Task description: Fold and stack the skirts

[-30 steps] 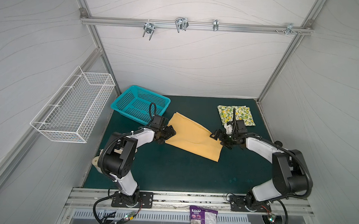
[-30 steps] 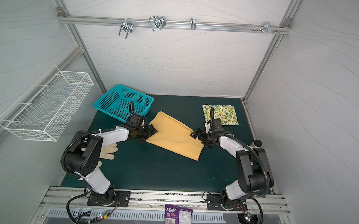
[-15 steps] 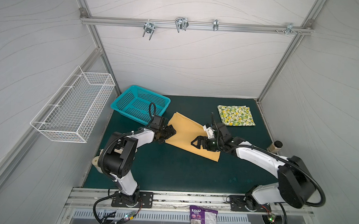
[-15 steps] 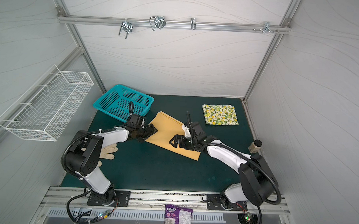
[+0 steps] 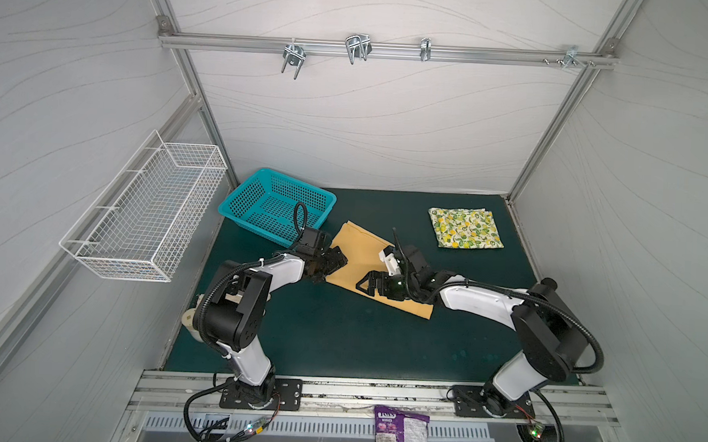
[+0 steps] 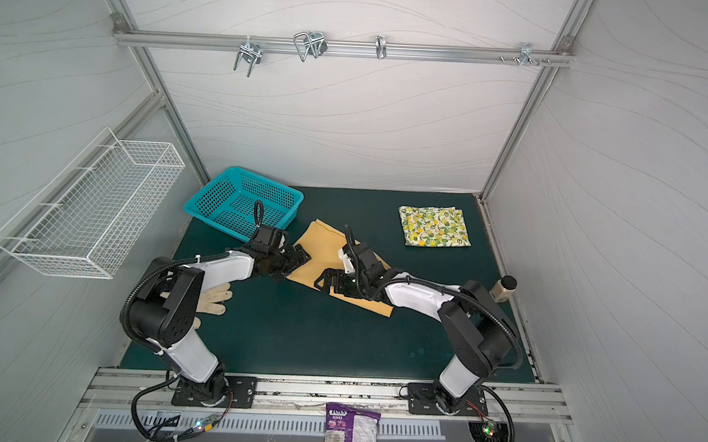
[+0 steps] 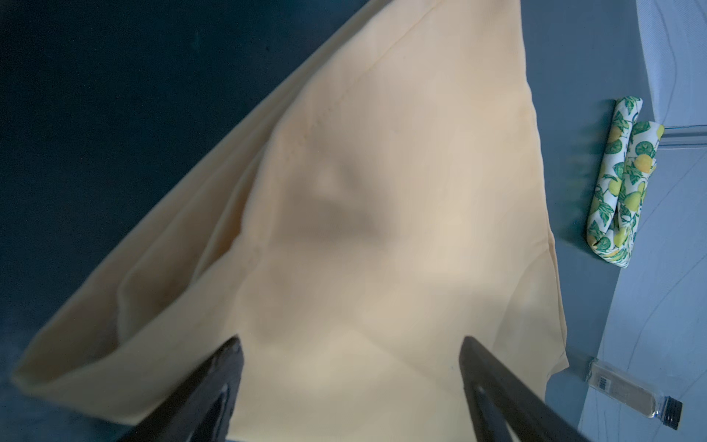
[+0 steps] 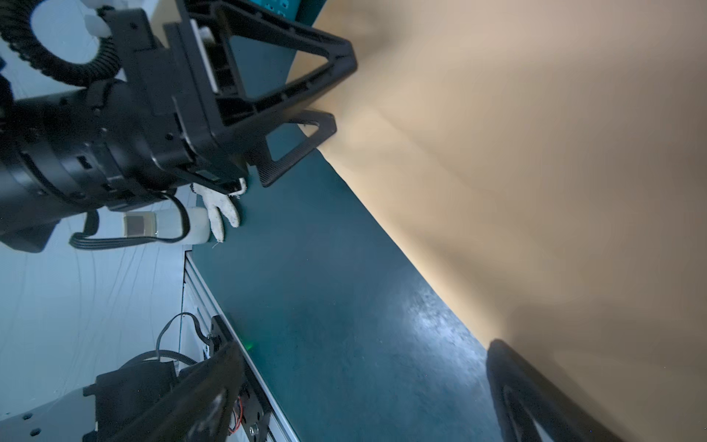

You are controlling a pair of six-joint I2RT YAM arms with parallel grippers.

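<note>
The mustard-yellow skirt (image 5: 361, 251) (image 6: 322, 245) (image 7: 382, 191) lies flat and slantwise on the green mat, with layered edges showing in the left wrist view. The lemon-print skirt (image 5: 464, 234) (image 6: 433, 232) (image 7: 619, 183) lies folded at the back right, apart from both arms. My left gripper (image 5: 333, 264) (image 6: 298, 258) (image 7: 350, 356) is open at the mustard skirt's left end, its fingers spread over the cloth. Open too, my right gripper (image 5: 367, 285) (image 6: 326, 281) (image 8: 363, 363) sits low at the skirt's front edge, one finger (image 8: 512, 382) over the cloth, the other over the mat.
A teal basket (image 5: 278, 205) stands at the back left, and a white wire basket (image 5: 144, 215) hangs on the left wall. A white glove (image 6: 213, 298) and a cream bottle (image 8: 168, 225) lie by the left arm's base. A small bottle (image 6: 502, 288) stands at the right wall.
My right gripper has swung left from beside the lemon-print skirt to the mustard skirt's front edge, still open. The left gripper has stayed where it was.
</note>
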